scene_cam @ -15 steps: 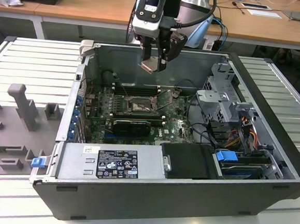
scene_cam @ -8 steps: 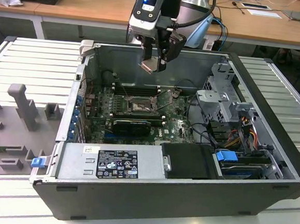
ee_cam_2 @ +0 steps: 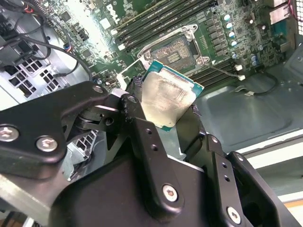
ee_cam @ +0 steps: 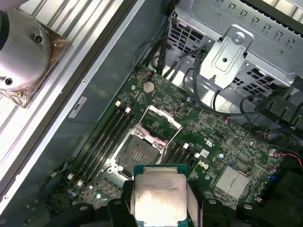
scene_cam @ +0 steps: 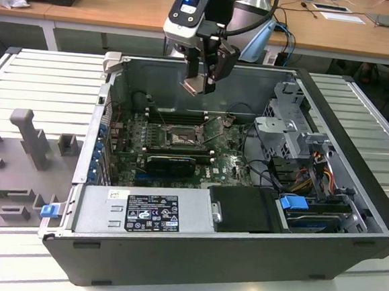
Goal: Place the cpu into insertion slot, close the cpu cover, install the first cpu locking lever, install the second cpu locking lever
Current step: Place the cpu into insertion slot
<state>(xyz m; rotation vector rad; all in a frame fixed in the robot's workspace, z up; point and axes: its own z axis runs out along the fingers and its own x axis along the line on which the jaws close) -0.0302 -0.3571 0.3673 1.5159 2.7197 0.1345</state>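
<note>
With the gripper [scene_cam: 200, 85] clenched on the chip [ee_cam: 158, 198] above the socket [ee_cam: 142, 152], line up square with the socket, lower level, gently.

The arm [scene_cam: 248, 21] reaches down, jaws clamped.

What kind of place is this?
Likely a robotics lab or workshop: an opened computer case lies on a slatted metal table, wooden desks with cables stand behind, and the gripper holds the cpu.
</note>
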